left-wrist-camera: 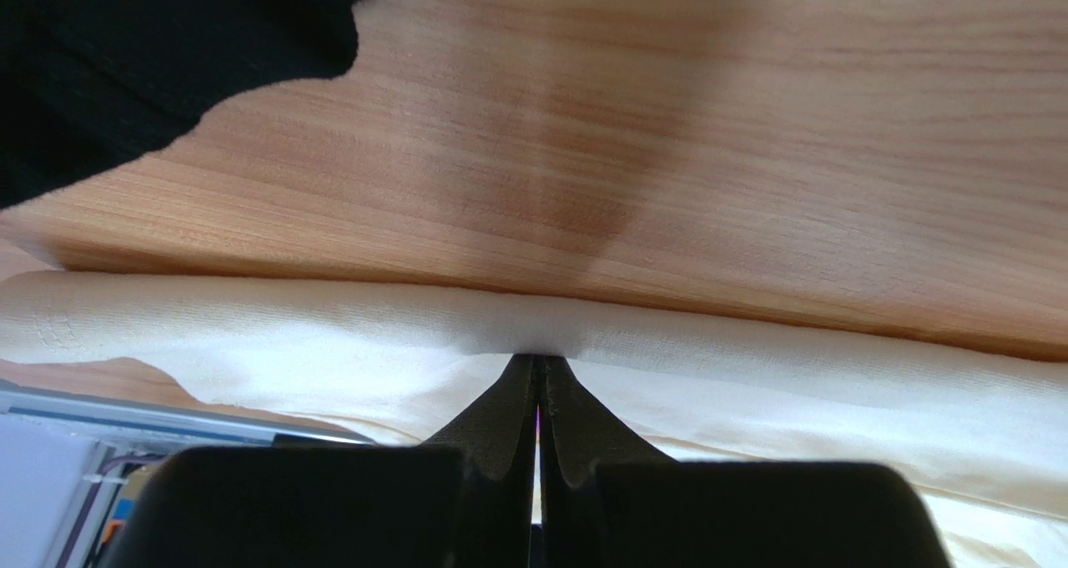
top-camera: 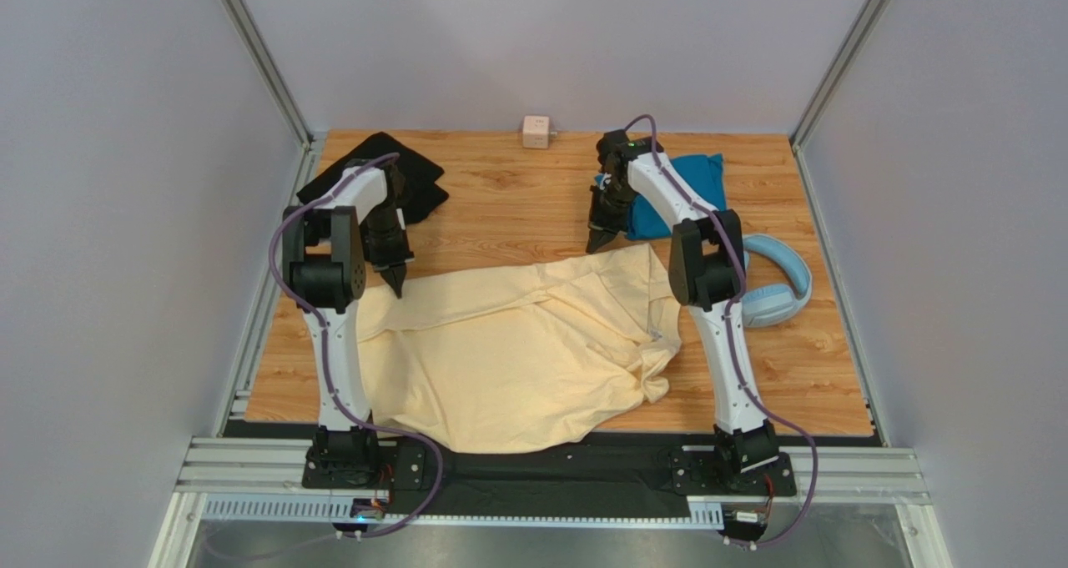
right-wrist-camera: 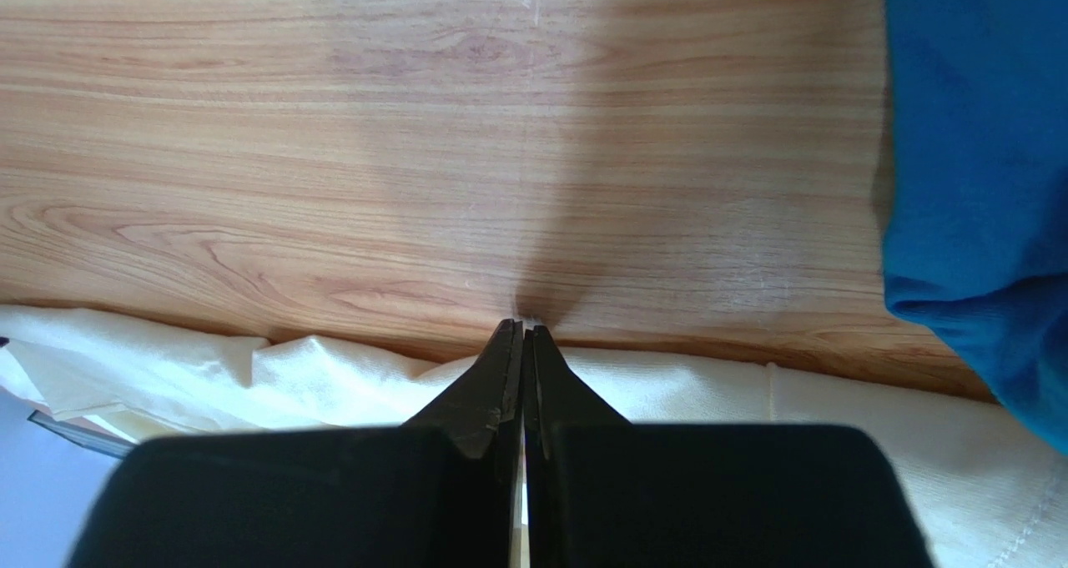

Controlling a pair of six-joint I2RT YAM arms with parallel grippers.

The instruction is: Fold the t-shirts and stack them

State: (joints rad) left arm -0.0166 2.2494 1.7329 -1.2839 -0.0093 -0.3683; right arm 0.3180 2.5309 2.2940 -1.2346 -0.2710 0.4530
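Jaws together: left gripper (left-wrist-camera: 539, 370) pinches far hem of cream shirt (top-camera: 527, 355), right gripper empty just past it, probably to spread it flat for folding.

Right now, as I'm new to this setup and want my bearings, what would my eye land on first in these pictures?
The big cream shirt lies rumpled across the near middle of the table, with the left gripper pinched shut on its far edge and the right gripper shut empty just past it. A black shirt sits in the far left corner, and a blue shirt far right beside headphones.
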